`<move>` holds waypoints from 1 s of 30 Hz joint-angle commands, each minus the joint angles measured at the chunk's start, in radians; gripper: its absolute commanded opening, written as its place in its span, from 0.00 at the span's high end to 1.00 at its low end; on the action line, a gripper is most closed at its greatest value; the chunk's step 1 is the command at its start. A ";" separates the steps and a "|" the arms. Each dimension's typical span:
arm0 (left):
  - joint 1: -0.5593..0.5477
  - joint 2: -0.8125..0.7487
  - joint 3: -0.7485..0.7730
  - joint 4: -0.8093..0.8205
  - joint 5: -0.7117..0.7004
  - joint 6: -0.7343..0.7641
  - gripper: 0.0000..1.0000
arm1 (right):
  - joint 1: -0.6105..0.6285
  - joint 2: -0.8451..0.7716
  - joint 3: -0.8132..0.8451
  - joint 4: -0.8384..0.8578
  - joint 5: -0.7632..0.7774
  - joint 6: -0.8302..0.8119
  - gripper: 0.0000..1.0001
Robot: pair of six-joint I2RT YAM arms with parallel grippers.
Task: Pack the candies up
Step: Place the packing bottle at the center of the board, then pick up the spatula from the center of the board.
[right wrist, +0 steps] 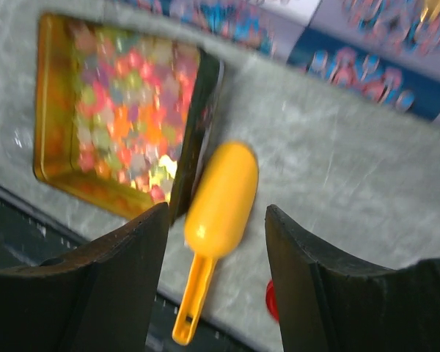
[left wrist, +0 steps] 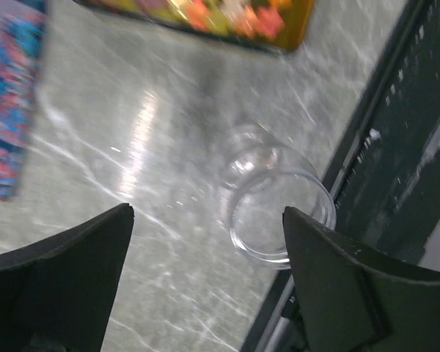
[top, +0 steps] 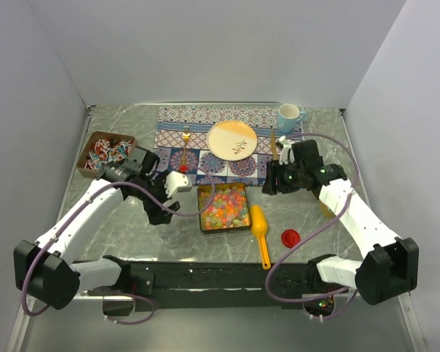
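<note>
Clear glass jar (left wrist: 275,198) is sitting ungripped below the open left gripper (left wrist: 209,213), risking a knock-over; the open right gripper (right wrist: 216,213) is hovering above a yellow plastic scoop (right wrist: 224,183).

tiny multicoloured candies (top: 224,209), filling square tray (top: 201,220)

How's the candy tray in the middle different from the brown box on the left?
The tray is dark outside and gold inside; the box is brown. The tray holds loose pink, orange, yellow and green candies; the box holds red, white and blue pieces. The tray sits centre-front; the box sits far left. Both are open-topped.
</note>
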 commanded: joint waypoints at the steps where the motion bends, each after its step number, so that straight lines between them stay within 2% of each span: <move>1: -0.004 -0.015 0.148 0.077 -0.005 -0.130 0.10 | 0.098 -0.043 0.000 -0.153 0.017 0.026 0.37; 4: -0.002 -0.011 0.182 0.147 -0.029 -0.222 0.09 | 0.204 -0.054 -0.006 -0.202 0.028 0.098 0.34; 5: -0.002 -0.019 0.183 0.181 -0.043 -0.248 0.02 | 0.218 -0.062 -0.045 -0.227 0.020 0.124 0.34; 7: 0.019 -0.059 0.166 0.291 -0.090 -0.369 0.01 | 0.224 -0.080 -0.093 -0.270 0.001 0.168 0.33; 10: 0.084 -0.105 0.163 0.351 -0.133 -0.486 0.01 | 0.301 -0.102 -0.171 -0.316 -0.021 0.214 0.31; 12: 0.090 -0.145 0.156 0.361 -0.192 -0.503 0.01 | 0.371 -0.080 -0.181 -0.323 -0.006 0.286 0.27; 16: 0.101 -0.208 0.155 0.370 -0.236 -0.500 0.01 | 0.405 -0.028 -0.214 -0.304 0.043 0.377 0.27; 23: 0.153 -0.261 0.164 0.336 -0.224 -0.515 0.01 | 0.415 0.003 -0.328 -0.175 0.109 0.480 0.42; 30: 0.199 -0.291 0.121 0.362 -0.201 -0.528 0.01 | 0.458 -0.017 -0.346 -0.058 0.174 0.535 0.45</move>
